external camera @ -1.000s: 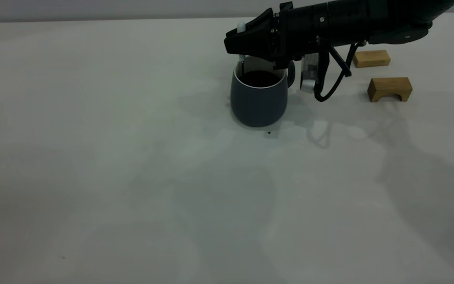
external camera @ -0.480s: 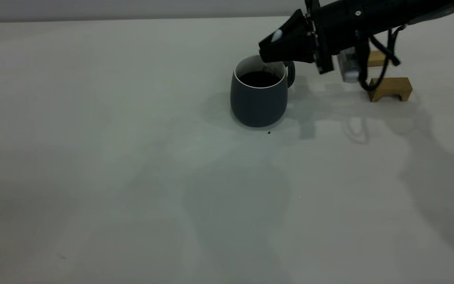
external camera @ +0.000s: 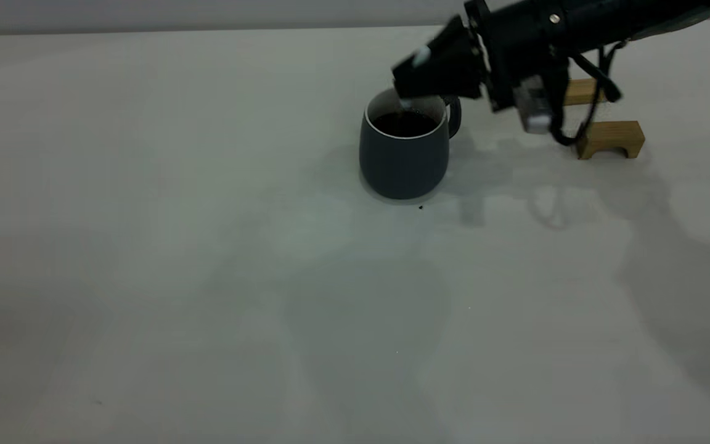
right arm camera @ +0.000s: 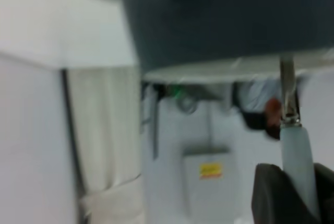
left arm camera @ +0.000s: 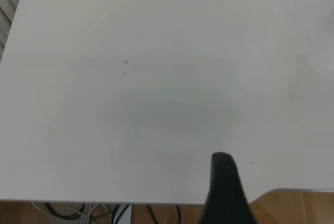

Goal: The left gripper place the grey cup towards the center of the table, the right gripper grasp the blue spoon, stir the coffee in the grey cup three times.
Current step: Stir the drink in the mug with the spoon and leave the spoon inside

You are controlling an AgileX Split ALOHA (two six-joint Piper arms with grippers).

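Black, the right gripper (external camera: 405,86) pinches the blue spoon (external camera: 420,57) by its pale handle, neck slanting down into the grey cup (external camera: 403,148) and its coffee (external camera: 404,123). That cup stands upright on the pale matte table (external camera: 207,246), a dark speck (external camera: 421,207) just beside its base. Two tan wooden blocks (external camera: 611,139) lie behind the arm. One dark finger (left arm camera: 224,192) of the left gripper shows over bare tabletop near its edge; its opening cannot be judged.

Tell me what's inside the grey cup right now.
Dark coffee fills the grey cup. The blue spoon, held by the right gripper, dips in; its bowl is hidden.
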